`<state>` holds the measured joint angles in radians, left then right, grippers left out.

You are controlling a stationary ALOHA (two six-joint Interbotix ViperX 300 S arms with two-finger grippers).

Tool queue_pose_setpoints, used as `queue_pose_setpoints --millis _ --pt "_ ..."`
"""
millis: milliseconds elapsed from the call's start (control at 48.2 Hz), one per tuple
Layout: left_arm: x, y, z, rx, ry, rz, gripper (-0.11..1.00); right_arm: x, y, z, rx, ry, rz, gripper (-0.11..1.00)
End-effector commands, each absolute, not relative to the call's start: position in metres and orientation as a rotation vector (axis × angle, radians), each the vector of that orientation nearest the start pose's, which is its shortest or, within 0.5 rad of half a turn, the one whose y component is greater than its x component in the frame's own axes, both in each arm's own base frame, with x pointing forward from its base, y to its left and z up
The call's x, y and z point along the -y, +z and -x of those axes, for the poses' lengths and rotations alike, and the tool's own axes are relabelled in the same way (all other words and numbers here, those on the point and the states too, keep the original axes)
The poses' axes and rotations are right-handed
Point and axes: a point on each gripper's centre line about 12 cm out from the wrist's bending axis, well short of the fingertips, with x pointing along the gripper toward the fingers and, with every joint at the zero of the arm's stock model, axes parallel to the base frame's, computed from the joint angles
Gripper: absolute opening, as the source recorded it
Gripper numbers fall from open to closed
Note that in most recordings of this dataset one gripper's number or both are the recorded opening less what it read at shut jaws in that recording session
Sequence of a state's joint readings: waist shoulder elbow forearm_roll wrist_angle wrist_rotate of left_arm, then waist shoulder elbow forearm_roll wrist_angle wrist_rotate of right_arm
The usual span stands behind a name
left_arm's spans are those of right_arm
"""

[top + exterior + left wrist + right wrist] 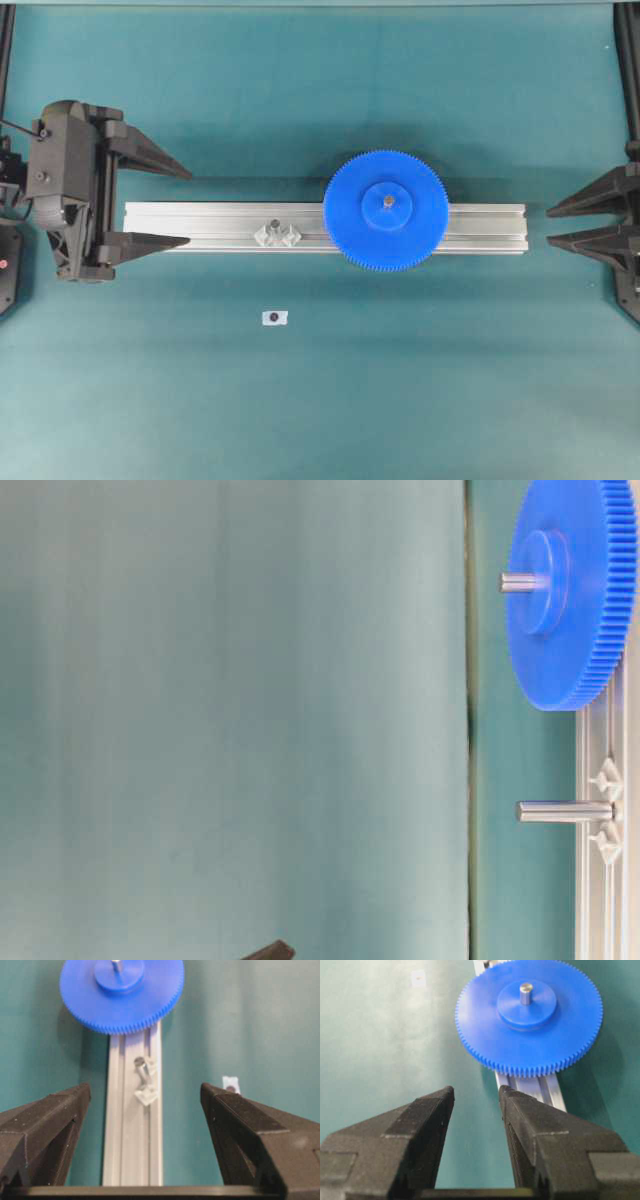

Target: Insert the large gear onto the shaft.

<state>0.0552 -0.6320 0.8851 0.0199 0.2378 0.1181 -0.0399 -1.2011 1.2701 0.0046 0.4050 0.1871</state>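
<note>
The large blue gear [350, 215] lies flat on the aluminium rail [200, 225] with the grey shaft [387, 203] standing up through its hub. The gear [570, 630] and shaft tip [518, 581] also show in the table-level view, and in the left wrist view [120, 1005] and the right wrist view [530, 1040]. My left gripper [189, 208] is wide open and empty, its jaws astride the rail's left end, well clear of the gear. My right gripper [548, 226] is open and empty just off the rail's right end, with the gear ahead of it [477, 1089].
A second bare pin [274, 224] stands on a clear faceted base on the rail, left of the gear; it also shows in the left wrist view [141, 1067]. A small white tag with a dark dot [274, 317] lies on the teal table in front of the rail.
</note>
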Motion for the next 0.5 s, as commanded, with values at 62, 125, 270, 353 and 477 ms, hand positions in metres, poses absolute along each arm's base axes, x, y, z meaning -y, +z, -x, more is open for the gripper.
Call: queue_pose_setpoints --millis 62,125,270,353,477 --pt "-0.0132 0.2815 -0.2663 -0.458 0.020 -0.124 0.87 0.0062 0.2206 -0.1479 -0.456 -0.087 -0.206 0.50" --pt "-0.0132 0.2802 -0.2667 -0.461 0.020 -0.124 0.87 0.0062 0.2212 -0.1480 -0.455 -0.087 -0.206 0.50" --pt "-0.0132 0.2791 -0.2656 -0.464 0.020 -0.124 0.87 0.0062 0.2206 -0.1479 -0.456 -0.087 -0.206 0.50" --pt "-0.0132 0.2792 -0.2657 -0.463 0.020 -0.124 0.87 0.0062 0.2206 -0.1479 -0.456 -0.087 -0.206 0.50" --pt "-0.0132 0.2792 -0.2657 -0.463 0.020 -0.125 0.87 0.0061 0.2204 -0.1478 -0.458 -0.087 -0.207 0.50"
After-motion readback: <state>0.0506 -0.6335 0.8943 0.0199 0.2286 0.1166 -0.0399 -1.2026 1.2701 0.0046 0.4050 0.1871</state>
